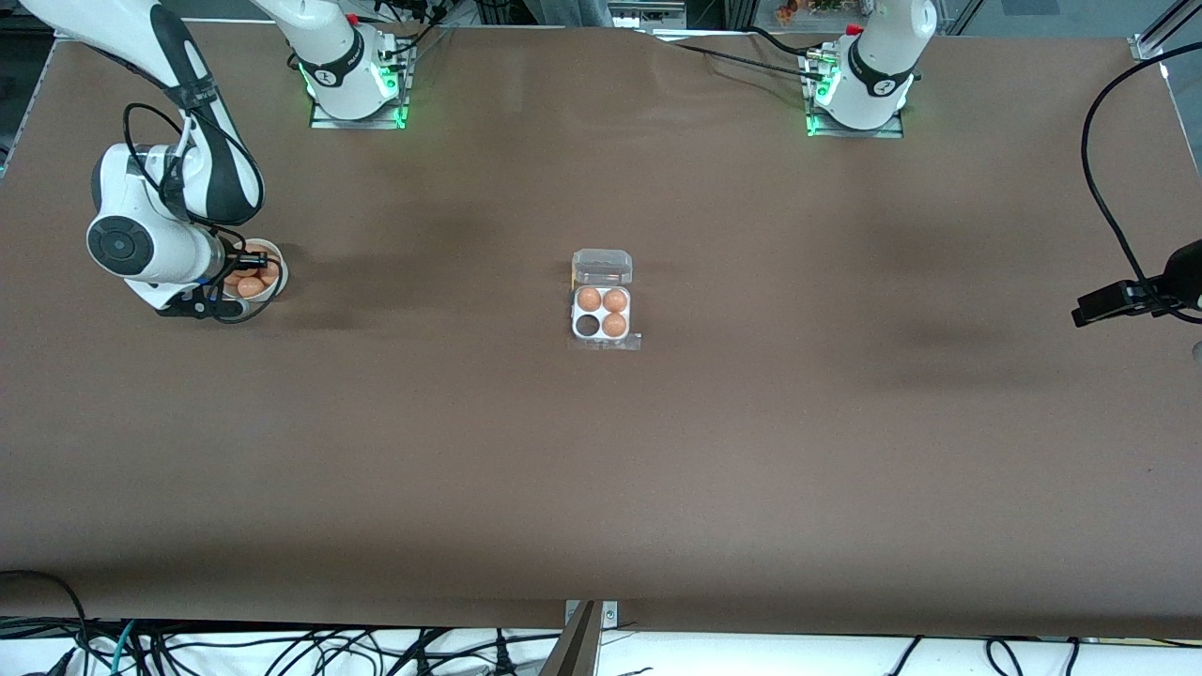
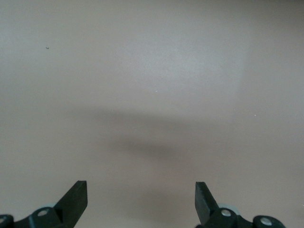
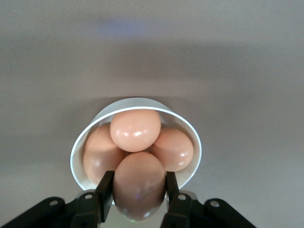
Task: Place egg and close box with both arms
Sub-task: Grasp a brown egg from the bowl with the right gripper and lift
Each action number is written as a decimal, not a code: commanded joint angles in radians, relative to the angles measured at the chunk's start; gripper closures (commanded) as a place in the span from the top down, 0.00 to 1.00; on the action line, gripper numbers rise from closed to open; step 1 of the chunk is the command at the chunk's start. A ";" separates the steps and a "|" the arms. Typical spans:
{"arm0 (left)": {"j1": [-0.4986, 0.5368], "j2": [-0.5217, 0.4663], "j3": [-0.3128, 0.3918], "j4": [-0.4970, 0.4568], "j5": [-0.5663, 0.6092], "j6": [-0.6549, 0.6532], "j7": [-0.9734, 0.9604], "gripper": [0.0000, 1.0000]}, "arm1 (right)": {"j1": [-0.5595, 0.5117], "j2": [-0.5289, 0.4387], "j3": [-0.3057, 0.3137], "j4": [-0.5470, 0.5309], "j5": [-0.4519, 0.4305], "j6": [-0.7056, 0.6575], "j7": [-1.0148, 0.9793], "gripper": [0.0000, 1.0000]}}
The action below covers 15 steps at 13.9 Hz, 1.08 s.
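Observation:
The box (image 1: 601,317) lies mid-table, a white four-cup tray with its clear lid (image 1: 602,267) open. Three cups hold eggs and one cup (image 1: 588,326) is empty. My right gripper (image 1: 252,264) is in a round white bowl (image 1: 279,283) at the right arm's end of the table. In the right wrist view this gripper (image 3: 137,183) is shut on an egg (image 3: 139,186), with three more eggs in the bowl (image 3: 137,100). My left gripper (image 1: 1094,305) waits at the left arm's end of the table. In the left wrist view it (image 2: 141,194) is open and empty over bare table.
The brown table (image 1: 601,469) stretches wide around the box. Black cables hang along the edge nearest the front camera and at the left arm's end. The arm bases stand along the edge farthest from the front camera.

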 commanded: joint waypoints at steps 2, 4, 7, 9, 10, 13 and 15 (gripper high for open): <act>0.007 0.015 -0.006 0.032 -0.017 -0.010 -0.003 1.00 | 0.003 0.009 0.010 0.095 -0.015 -0.115 0.013 0.32; 0.007 0.015 -0.006 0.032 -0.017 -0.010 -0.003 1.00 | 0.015 0.020 0.014 0.161 -0.013 -0.177 0.013 0.32; 0.007 0.015 -0.006 0.032 -0.017 -0.010 -0.003 1.00 | 0.035 0.049 0.017 0.272 -0.001 -0.287 0.018 0.31; 0.007 0.015 -0.006 0.032 -0.017 -0.010 -0.001 1.00 | 0.062 0.055 0.018 0.327 0.004 -0.314 0.016 0.30; 0.007 0.015 -0.006 0.032 -0.017 -0.010 -0.003 1.00 | 0.076 0.062 0.018 0.347 0.004 -0.318 0.016 0.30; 0.007 0.015 -0.006 0.032 -0.017 -0.010 -0.003 1.00 | 0.131 0.090 0.018 0.411 0.069 -0.334 0.015 0.28; 0.007 0.015 -0.006 0.032 -0.017 -0.010 -0.003 1.00 | 0.199 0.101 0.018 0.456 0.115 -0.353 0.034 0.28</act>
